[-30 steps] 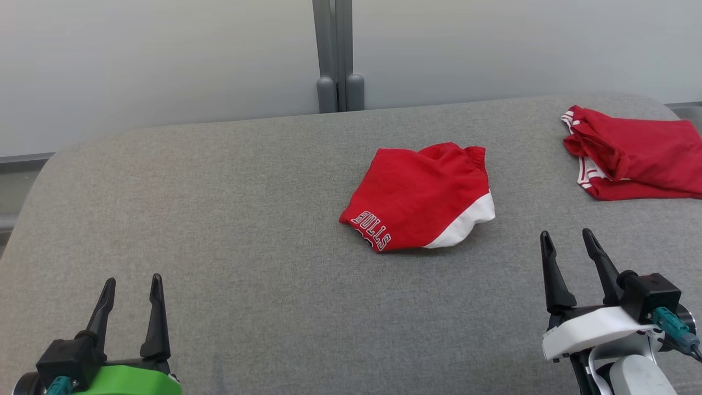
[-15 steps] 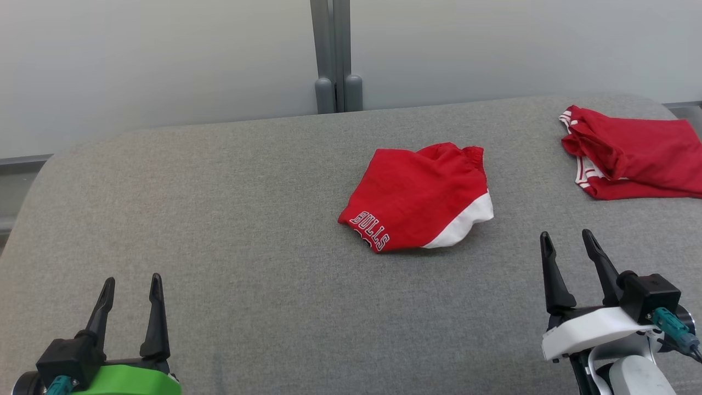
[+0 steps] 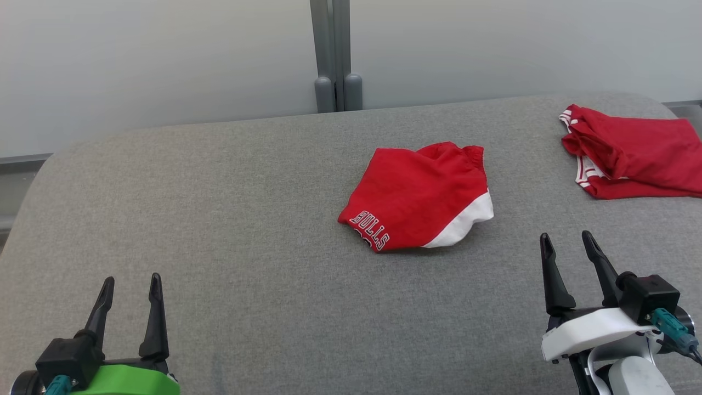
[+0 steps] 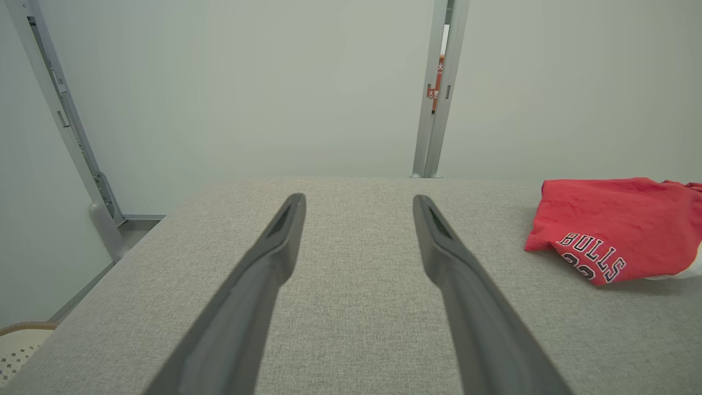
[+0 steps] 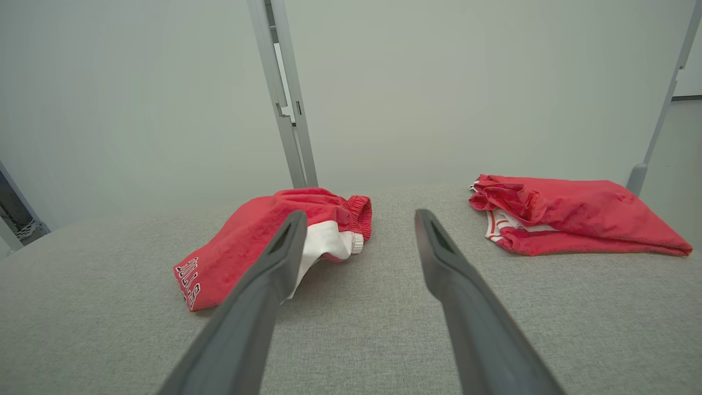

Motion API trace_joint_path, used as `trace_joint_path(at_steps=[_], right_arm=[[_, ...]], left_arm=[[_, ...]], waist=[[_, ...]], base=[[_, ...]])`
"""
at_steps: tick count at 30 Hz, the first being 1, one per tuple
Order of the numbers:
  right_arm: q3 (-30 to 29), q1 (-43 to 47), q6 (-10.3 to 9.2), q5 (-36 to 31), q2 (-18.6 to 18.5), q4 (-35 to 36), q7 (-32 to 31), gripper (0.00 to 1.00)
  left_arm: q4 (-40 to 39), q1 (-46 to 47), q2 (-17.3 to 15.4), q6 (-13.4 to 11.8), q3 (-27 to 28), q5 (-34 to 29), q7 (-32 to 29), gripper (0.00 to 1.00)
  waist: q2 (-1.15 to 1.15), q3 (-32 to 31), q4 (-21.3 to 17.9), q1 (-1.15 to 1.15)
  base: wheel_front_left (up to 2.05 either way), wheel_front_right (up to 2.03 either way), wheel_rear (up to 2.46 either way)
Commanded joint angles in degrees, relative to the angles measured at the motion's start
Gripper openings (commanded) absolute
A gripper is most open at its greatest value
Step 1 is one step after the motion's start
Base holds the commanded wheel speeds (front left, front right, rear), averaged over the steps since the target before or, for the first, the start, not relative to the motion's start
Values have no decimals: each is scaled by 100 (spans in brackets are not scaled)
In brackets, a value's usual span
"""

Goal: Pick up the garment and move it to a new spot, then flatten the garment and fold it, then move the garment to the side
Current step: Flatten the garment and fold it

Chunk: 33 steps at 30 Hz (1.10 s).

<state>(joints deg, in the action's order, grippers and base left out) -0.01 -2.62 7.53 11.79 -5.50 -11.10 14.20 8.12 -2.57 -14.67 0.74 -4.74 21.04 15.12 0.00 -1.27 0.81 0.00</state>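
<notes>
The garment [image 3: 419,197] is a pair of red shorts with a white panel and "BULLS" lettering, lying bunched at the middle of the grey padded table [image 3: 230,219]. In the left wrist view the garment [image 4: 614,225] lies off to the right, and in the right wrist view the garment [image 5: 258,241] is ahead on the left. My left gripper [image 3: 131,282] stands open at the lower left, well away from the shorts. My right gripper [image 3: 566,237] is open at the lower right, a short way in front of and to the right of them. Both hold nothing.
A second red garment [image 3: 636,151] with white striped trim lies at the table's far right, also seen as a red garment [image 5: 570,214] in the right wrist view. A pale wall with a grey post [image 3: 332,55] stands behind the table. A woven basket [image 4: 16,343] sits on the floor beyond the left edge.
The head camera has shifted very slightly. Neither the shorts nor the grippers have visibly moved.
</notes>
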Motion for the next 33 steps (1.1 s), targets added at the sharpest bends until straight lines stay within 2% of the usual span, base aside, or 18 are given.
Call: trace_joint_path(at_steps=[1, 13, 21, 28, 33], right_arm=[[-16, 58, -11, -20, 7, -19, 13, 100], [-64, -326, -11, -51, -112, -116, 36, 100], [67, -1202, -11, -195, -386, -369, -3, 100], [168, -2127, -11, -271, -651, -1010, -83, 100], [156, -2690, -11, -308, -809, -1776, -47, 100]], left_arm=[[8, 90, -36, -14, -4, -10, 0, 100], [25, 145, -18, -27, -64, -29, 0, 100], [-6, 352, 36, -2, -153, -68, 0, 100], [41, 627, 176, 46, -221, -141, 0, 100], [77, 893, 326, 131, -266, -242, 0, 100]], waist=[[0, 4, 3, 0], [0, 79, 49, 0], [0, 375, 201, 0], [0, 738, 421, 0], [0, 1125, 657, 0]], base=[[0, 0, 0], [0, 0, 0], [0, 0, 0], [0, 0, 0], [0, 0, 0]])
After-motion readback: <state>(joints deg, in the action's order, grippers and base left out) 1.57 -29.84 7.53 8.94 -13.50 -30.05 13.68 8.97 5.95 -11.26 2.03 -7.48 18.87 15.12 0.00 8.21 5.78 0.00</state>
